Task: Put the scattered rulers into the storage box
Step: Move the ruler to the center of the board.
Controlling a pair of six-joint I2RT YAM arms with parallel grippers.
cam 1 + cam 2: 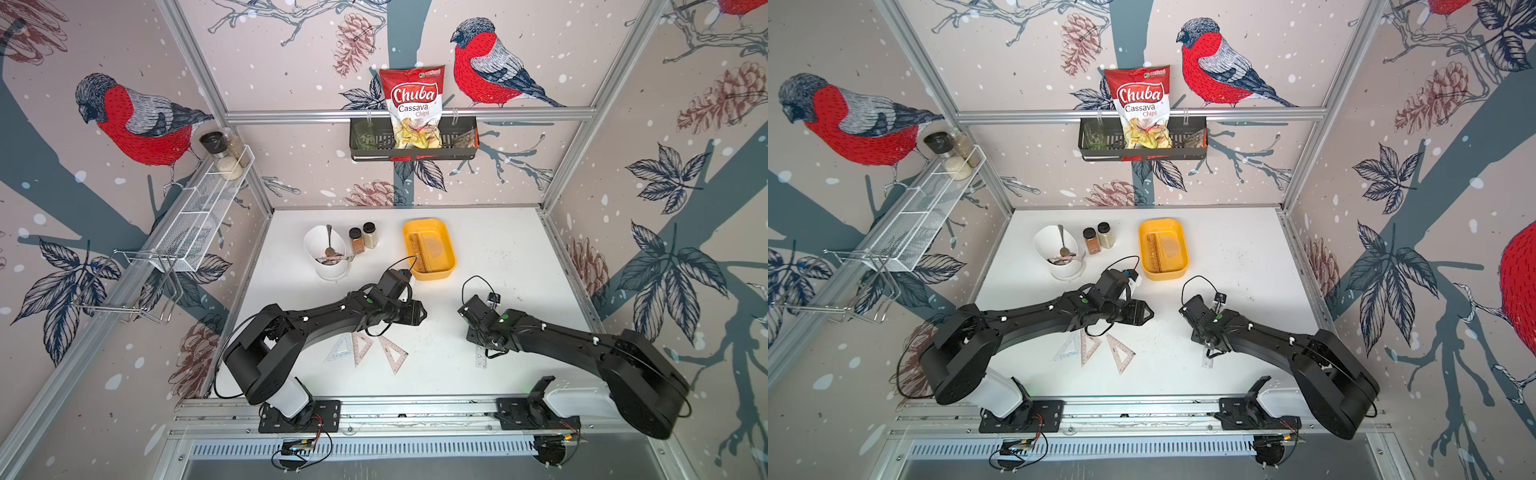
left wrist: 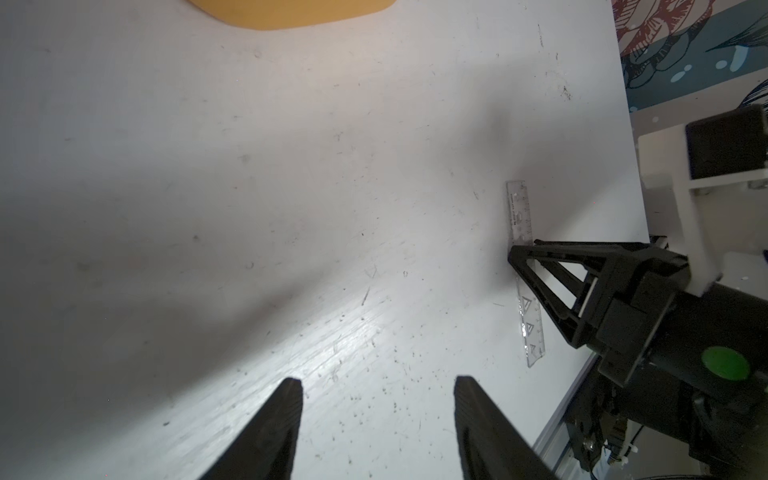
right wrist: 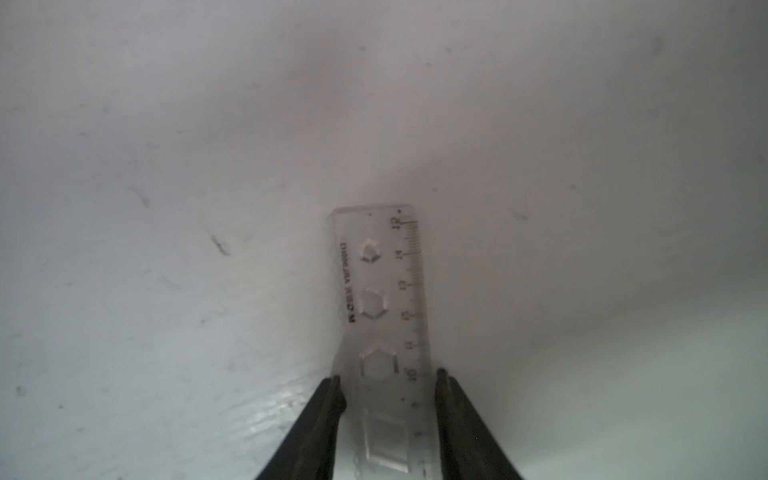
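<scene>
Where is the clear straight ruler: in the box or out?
Out: the ruler lies flat on the table, straddled by the right gripper.

Bright overall, soft shadows, hazy wrist views

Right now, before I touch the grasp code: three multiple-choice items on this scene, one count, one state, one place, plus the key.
1. How many set squares lie on the table?
A) one B) three C) five

2. The left gripper is:
A) open and empty B) shut with nothing in it C) shut on a set square

3. The clear ruler lies:
A) between the left gripper's fingers B) stacked on the set squares C) on the table between the right gripper's fingers

Key:
1 B: both top views show three triangles side by side near the left arm.
2 A: the left wrist view shows its fingers wide apart over bare table.
3 C: the right wrist view shows one finger at each long edge of the ruler.
</scene>
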